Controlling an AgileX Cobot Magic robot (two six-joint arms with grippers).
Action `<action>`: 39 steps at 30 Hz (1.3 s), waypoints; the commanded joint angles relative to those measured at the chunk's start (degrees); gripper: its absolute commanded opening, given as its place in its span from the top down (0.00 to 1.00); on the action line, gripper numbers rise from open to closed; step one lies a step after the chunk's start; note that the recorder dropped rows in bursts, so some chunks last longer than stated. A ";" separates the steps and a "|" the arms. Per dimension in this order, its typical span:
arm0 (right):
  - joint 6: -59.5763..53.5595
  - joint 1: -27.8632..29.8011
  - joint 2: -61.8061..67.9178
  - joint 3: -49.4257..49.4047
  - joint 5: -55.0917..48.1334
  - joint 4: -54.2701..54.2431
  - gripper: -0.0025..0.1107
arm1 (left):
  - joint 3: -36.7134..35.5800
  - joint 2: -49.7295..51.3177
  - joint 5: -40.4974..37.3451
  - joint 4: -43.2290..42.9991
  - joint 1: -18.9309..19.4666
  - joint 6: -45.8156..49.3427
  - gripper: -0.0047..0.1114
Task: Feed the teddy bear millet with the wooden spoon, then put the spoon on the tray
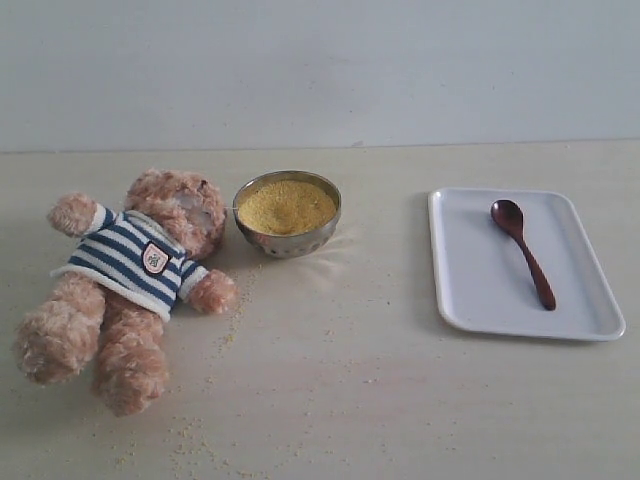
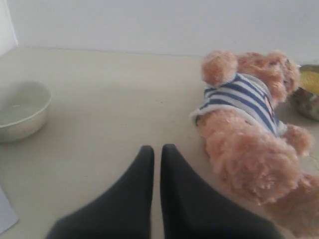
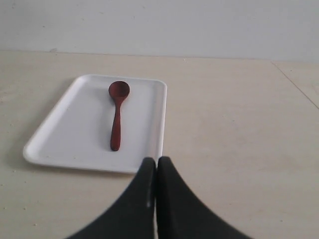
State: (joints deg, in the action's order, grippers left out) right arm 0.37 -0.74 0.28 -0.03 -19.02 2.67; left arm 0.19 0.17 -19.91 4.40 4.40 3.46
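The teddy bear [image 1: 130,280] [image 2: 254,129] lies on its back at the left of the table in its striped shirt. Beside its head stands a steel bowl [image 1: 287,240] heaped with millet [image 1: 286,206] [image 2: 310,79]. The wooden spoon [image 1: 522,250] [image 3: 117,113] lies in the white tray [image 1: 470,300] [image 3: 65,134] at the right, bowl end away from the front edge. Neither arm shows in the exterior view. My left gripper [image 2: 157,149] is shut and empty, short of the bear's legs. My right gripper [image 3: 156,162] is shut and empty near the tray's near corner.
Stray millet grains [image 1: 232,335] are scattered on the table in front of the bear and the steel bowl. A white ceramic bowl [image 2: 20,109] sits off to one side in the left wrist view. A pale wall stands behind the table.
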 commanded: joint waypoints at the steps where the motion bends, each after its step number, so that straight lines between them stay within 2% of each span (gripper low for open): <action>1: -0.37 0.16 -0.28 0.03 0.55 0.11 0.98 | -0.19 -0.17 -0.66 -3.22 -6.37 -1.47 0.92; 4: -0.37 0.16 -0.28 0.03 0.55 0.11 0.98 | -0.19 -0.17 -0.66 -3.22 -7.62 -1.47 0.92; 9: -0.37 0.16 -0.28 0.03 0.55 0.11 0.98 | -0.19 -0.17 1.41 -3.22 -7.55 -0.92 0.92; 39: -0.37 0.16 -0.28 0.03 0.55 0.11 0.98 | -0.19 -0.17 1.73 -3.22 -7.55 -0.88 0.92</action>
State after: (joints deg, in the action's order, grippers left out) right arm 0.00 -0.74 0.28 -0.03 -19.02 2.56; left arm 0.19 0.17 -19.09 1.27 -2.72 2.63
